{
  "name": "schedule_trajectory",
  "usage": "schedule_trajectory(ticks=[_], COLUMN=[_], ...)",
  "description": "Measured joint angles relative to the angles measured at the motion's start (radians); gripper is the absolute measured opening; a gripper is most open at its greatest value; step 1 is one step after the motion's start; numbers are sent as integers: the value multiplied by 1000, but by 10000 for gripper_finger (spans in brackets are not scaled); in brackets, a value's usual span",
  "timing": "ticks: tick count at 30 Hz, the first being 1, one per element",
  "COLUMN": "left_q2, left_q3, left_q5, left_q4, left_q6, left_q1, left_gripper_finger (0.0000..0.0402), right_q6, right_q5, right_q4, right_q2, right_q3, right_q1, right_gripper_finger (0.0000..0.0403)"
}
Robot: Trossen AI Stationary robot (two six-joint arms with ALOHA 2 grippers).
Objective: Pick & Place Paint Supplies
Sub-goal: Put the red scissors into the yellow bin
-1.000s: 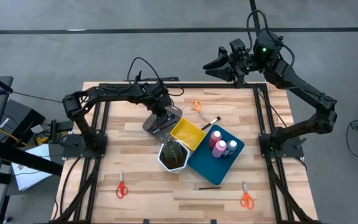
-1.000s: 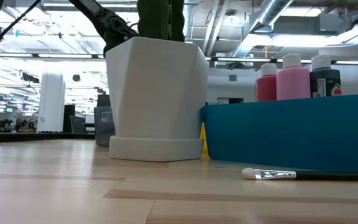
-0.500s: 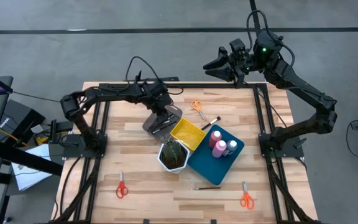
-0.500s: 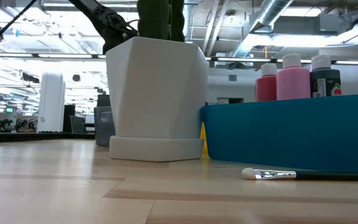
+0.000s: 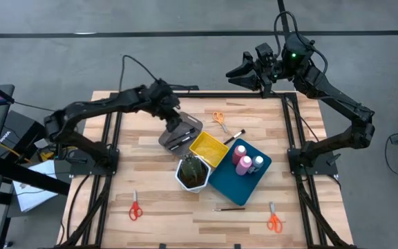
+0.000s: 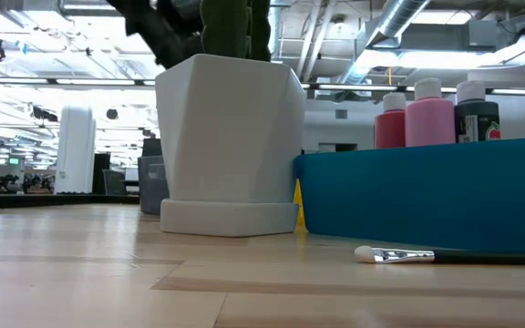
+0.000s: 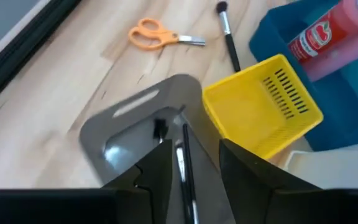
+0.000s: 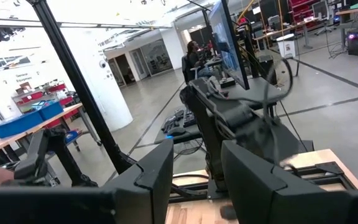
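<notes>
Left gripper (image 7: 188, 163) is rising well above the grey tray (image 7: 126, 118), jaws parted with a clear gap and nothing between them. A thin brush (image 7: 185, 158) lies in the tray directly below that gap, beside a second dark item (image 7: 160, 129) I cannot identify.

Risk — the fingers are well above the brush, but a descent with a sideways swing could drag it out or shove the tray against the yellow tray (image 7: 263, 106) just beside it.

The brush's long axis runs along the tray, in line with the gap between the fingers; which end is the bristle end is not discernible.

Right gripper (image 5: 244, 69) waits raised past the table's far edge — jaws apart, empty.
</notes>
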Motion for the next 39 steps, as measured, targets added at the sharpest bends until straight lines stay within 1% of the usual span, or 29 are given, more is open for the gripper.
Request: schedule_trajectory(ticks=[7, 13, 16, 20, 25, 31, 34, 39], left_q2=[-132, -191, -205, -214, -213, -214, -213, -213], left_q3=[0, 0, 0, 0, 0, -6, -47, -152], left_q5=[-38, -76, -76, -76, -84, -156, -162, -106], left_q4=[-225, -359, -417, -497, -580, -643, -645, -627], left_q6=[-186, -344, -421, -548, -748, -1001, -1137, -1374], left_q1=[-7, -53, -92, -162, -265, -402, -476, -610], left_gripper_finger=[124, 126, 127, 127, 127, 127, 127, 127], right_q6=[-11, -26, -26, -27, -27, -29, -29, -26], right_q5=[0, -1, -1, -1, -1, -1, -3, -46], right_q4=[1, 1, 1, 1, 0, 0, -11, -35], right_q2=[0, 0, 0, 0, 0, 0, 0, 0], right_q3=[0, 0, 0, 0, 0, 0, 0, 0], right_q1=[0, 0, 0, 0, 0, 0, 0, 0], right_gripper_finger=[132, 132, 132, 132, 132, 132, 132, 132])
